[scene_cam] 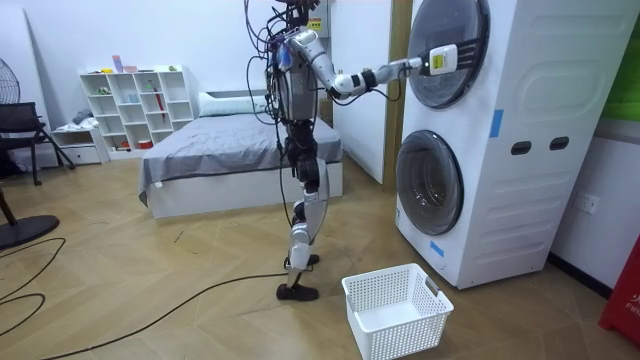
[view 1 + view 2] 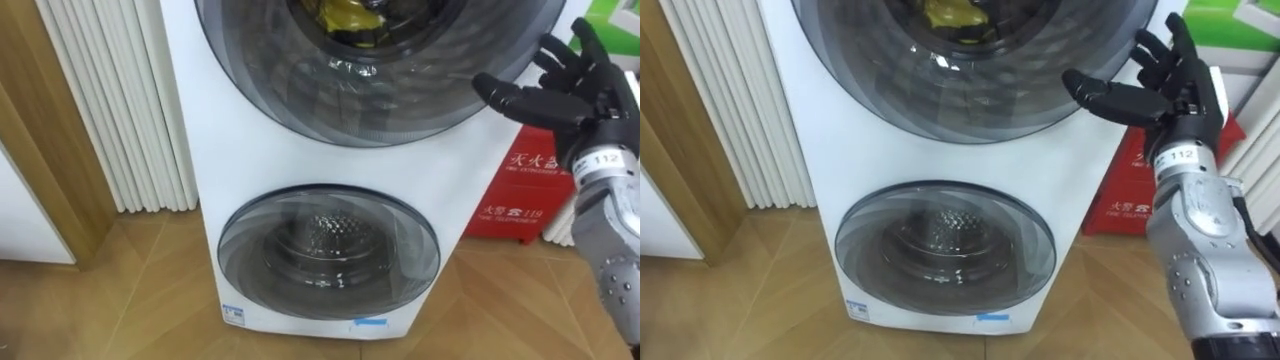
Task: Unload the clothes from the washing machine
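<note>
Right hand [image 2: 1175,100] spread open and empty just beside the upper door [image 2: 970,90], I should hook its near edge and swing it wide before reaching up-left of the hand, where the yellow clothes [image 2: 955,12] sit inside.

White basket [image 1: 390,335] on wooden floor [image 1: 150,290]; grey bed [image 1: 220,150], white shelf [image 1: 135,100] beyond.

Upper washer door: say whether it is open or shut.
Shut: the upper door lies flush against the washing machine, yellow cloth showing through its glass, right hand open at its rim.
</note>
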### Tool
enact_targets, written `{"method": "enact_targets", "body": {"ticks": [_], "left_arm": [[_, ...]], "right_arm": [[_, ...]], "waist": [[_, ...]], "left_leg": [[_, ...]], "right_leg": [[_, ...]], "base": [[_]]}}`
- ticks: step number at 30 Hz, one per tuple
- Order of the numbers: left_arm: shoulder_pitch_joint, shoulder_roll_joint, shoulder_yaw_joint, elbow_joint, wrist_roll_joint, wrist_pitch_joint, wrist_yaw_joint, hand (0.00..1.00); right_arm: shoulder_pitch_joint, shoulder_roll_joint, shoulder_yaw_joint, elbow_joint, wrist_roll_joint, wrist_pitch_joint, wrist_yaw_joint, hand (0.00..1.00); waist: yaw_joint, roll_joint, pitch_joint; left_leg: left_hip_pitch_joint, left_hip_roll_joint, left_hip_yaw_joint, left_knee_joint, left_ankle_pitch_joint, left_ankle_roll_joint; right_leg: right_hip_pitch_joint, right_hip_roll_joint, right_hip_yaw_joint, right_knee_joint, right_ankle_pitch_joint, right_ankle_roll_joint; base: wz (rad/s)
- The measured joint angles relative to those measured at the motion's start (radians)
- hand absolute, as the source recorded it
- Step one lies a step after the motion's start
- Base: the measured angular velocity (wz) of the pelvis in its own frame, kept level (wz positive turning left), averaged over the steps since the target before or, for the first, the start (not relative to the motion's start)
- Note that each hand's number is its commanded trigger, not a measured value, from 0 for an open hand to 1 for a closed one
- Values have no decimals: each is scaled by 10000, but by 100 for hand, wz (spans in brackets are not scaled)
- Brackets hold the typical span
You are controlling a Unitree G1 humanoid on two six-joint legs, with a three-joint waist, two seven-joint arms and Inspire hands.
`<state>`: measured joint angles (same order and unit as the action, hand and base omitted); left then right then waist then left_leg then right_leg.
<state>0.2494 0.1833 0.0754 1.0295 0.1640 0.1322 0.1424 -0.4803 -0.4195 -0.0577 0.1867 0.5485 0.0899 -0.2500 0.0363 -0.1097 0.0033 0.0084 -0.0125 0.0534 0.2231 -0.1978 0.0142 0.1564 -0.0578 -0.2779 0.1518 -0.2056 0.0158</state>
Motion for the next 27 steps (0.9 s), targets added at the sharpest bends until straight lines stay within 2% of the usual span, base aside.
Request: {"method": "enact_targets", "body": {"ticks": [5, 9, 16, 22, 24, 27], "left_arm": [[-12, 0, -1, -11, 76, 12, 1, 0], [-24, 0, -1, -260, 63, 101, -26, 0], [37, 6, 2, -274, 57, 229, -410, 0], [164, 131, 0, -275, 59, 352, -869, 0], [168, 230, -3, -275, 57, 358, -892, 0], [172, 286, -13, -274, 57, 391, -891, 0]], "right_arm": [[-10, -15, 163, 53, 199, -5, 139, 0], [-10, -340, 385, 88, 792, 4, 276, 0], [-222, -375, 381, 477, 791, 3, 446, 0], [-258, -644, 571, 672, 583, 2, 542, 0], [-276, -888, 769, 841, 555, 15, 542, 0], [-360, -1002, 790, 1089, 526, 94, 632, 0]], "waist": [[110, -8, 1], [240, -9, 2], [348, -26, -3], [413, -183, -7], [450, -296, -13], [457, -352, -11]], "left_leg": [[-21, 5, 6, 65, 15, -1], [-133, 6, -11, 179, 18, 2], [-274, 18, -20, 153, 40, -12], [-340, 27, 10, 160, 75, -19], [-341, 30, 8, 172, 77, -20], [-371, 36, -1, 228, 75, -18]], "right_leg": [[1, -2, 14, 1, 0, 0], [-21, -2, 13, 1, 0, 0], [-73, 7, 3, 4, 0, 0], [-175, 9, 4, 32, 0, 0], [-174, 10, 4, 44, 0, 0], [-187, 3, -92, 75, 2, 0]], "base": [[0], [1], [0], [0], [0], [0]]}}
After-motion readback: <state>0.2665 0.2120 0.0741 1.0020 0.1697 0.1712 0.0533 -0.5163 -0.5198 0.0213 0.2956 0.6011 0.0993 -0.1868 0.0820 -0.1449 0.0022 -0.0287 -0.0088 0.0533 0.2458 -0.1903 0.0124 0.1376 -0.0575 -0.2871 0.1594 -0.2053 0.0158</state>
